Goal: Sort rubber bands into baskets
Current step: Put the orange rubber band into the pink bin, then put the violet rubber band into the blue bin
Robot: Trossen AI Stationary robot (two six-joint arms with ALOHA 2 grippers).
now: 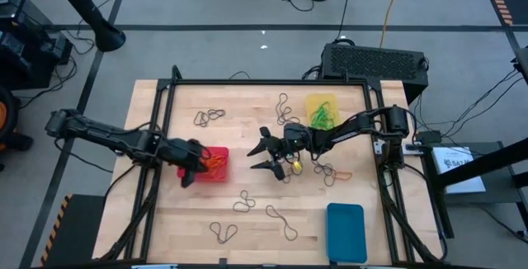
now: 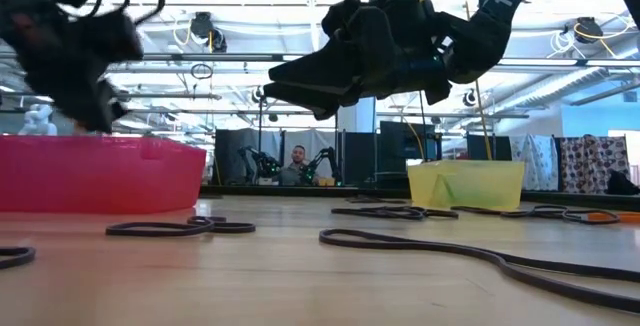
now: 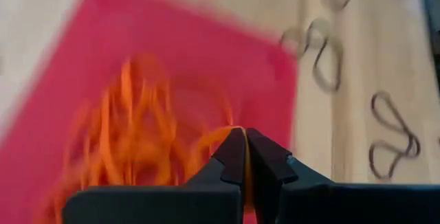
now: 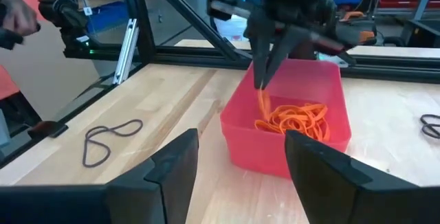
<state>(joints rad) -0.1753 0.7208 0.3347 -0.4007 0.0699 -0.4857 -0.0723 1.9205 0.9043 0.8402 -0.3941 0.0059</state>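
The red basket [image 1: 219, 170] sits left of the table's middle and holds a pile of orange rubber bands [image 4: 295, 117]. My left gripper [image 1: 200, 167] hangs over it, shut on one orange rubber band [image 4: 262, 100]. My right gripper [image 1: 257, 158] stands open above the table's middle, its fingers pointing toward the red basket and nothing between them. The yellow basket [image 1: 322, 104], at the far right, holds green bands [image 1: 322, 119]. The blue basket [image 1: 345, 232] stands at the near right. Dark rubber bands [image 1: 208, 117] lie loose on the wood. My left gripper pinches a strand of the orange band [image 3: 244, 141] between its two fingertips [image 4: 261, 80]. The fingers slant down into the red basket from the table's left. The band hangs below the tips, and its lower end reaches the pile in the basket.
More dark bands lie toward the near edge [image 1: 223, 232] and under the right arm [image 1: 322, 170]. One orange band [image 1: 342, 174] lies on the wood at the right. A black frame rail [image 1: 264, 83] runs round the table. A black box [image 1: 375, 61] stands behind the far edge.
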